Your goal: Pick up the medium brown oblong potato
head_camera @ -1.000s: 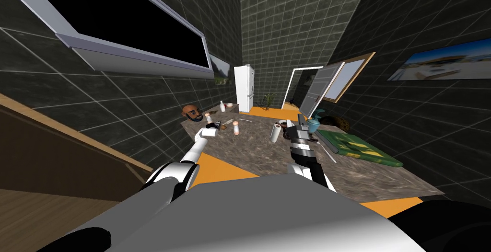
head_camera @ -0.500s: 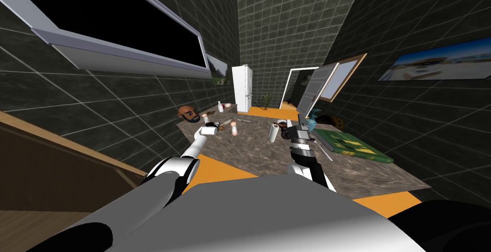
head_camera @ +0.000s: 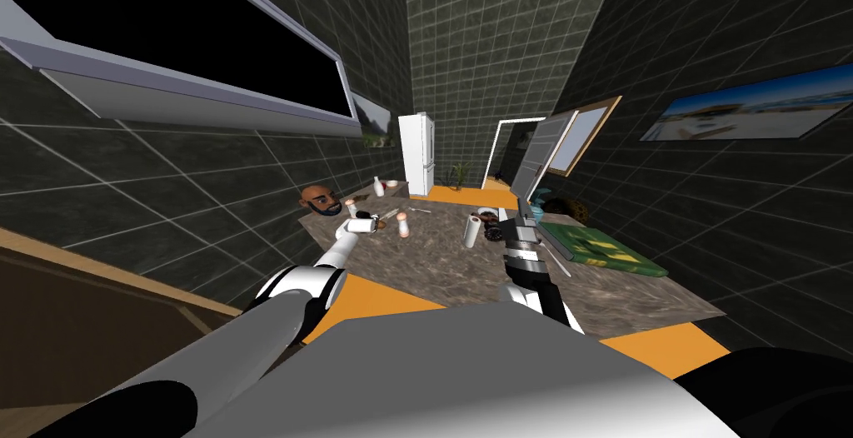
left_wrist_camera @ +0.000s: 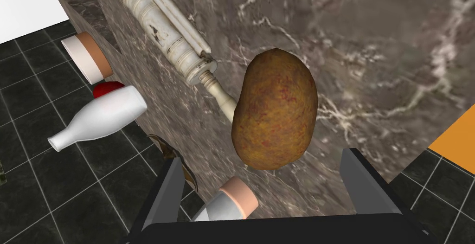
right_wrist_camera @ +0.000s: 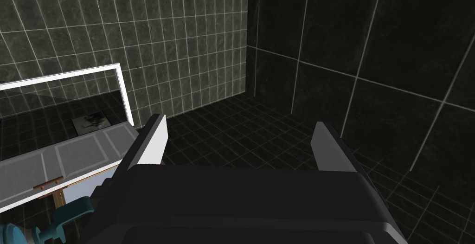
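Marbled table [left_wrist_camera: 371, 46] carries the brown potato [left_wrist_camera: 274, 109] beside a white rolling pin [left_wrist_camera: 171, 37]. My whole body turns. The left gripper [left_wrist_camera: 263, 155] stays poised over the potato, fingers released astride it, so I judge closing comes next. On the right gripper [right_wrist_camera: 240, 121], fingers released.

The left arm [head_camera: 333, 251] is showing a white forearm, a dark elbow joint capped in white, and a grey upper section. The right arm [head_camera: 526, 271] is presenting dark segments banded in light grey. The left gripper [left_wrist_camera: 263, 158] and the right gripper [right_wrist_camera: 241, 121] are each carrying two thin, blade-like grey fingers [right_wrist_camera: 155, 139] on a dark box body.
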Controlling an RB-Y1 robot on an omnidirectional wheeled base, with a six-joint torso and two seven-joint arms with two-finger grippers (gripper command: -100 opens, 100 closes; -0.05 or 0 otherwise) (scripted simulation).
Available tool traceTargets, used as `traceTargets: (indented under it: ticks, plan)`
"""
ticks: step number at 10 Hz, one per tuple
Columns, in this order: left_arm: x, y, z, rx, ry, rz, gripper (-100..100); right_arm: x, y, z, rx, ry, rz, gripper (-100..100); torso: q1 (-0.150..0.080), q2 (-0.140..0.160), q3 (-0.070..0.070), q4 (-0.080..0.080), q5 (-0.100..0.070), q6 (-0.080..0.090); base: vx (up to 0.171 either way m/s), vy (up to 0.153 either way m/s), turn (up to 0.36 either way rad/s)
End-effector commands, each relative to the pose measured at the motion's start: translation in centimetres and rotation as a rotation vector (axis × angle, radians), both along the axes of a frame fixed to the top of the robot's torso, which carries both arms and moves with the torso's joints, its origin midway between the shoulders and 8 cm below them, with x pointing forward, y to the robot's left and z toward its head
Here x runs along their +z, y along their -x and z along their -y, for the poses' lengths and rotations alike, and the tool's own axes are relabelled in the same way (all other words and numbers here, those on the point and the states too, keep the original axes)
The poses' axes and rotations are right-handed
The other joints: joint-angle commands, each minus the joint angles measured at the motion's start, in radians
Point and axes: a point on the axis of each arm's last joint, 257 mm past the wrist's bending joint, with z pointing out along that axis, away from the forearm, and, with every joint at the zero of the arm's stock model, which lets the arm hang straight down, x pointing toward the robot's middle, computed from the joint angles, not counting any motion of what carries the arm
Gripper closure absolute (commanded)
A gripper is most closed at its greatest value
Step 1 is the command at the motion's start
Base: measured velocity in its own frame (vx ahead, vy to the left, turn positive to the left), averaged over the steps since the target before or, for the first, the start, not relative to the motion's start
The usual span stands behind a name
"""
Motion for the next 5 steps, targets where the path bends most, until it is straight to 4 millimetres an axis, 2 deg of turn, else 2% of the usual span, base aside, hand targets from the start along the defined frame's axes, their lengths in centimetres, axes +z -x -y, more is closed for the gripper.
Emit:
traceTargets:
  ticks: [1, 4, 5]
  plan:
    - [-0.64, 0.38, -0.66, 0.019, 0.007, -0.032, -100, 0.0, 0.0, 0.0, 0.0, 0.0, 0.0, 0, 0.0, 0.0, 0.0, 0.0, 0.0, 0.0, 0.028, -0.01, -0.057]
    - [-0.78, 0.47, -0.77, 0.023, 0.009, -0.04, -100, 0.0, 0.0, 0.0, 0.0, 0.0, 0.0, 0, 0.0, 0.0, 0.0, 0.0, 0.0, 0.0, 0.013, -0.008, -0.019]
    - [-0.82, 0.49, -0.79, 0.023, 0.009, -0.041, 0, 0.0, 0.0, 0.0, 0.0, 0.0, 0.0, 0, 0.0, 0.001, 0.0, 0.0, 0.0, 0.0, 0.0, 0.0, 0.0]
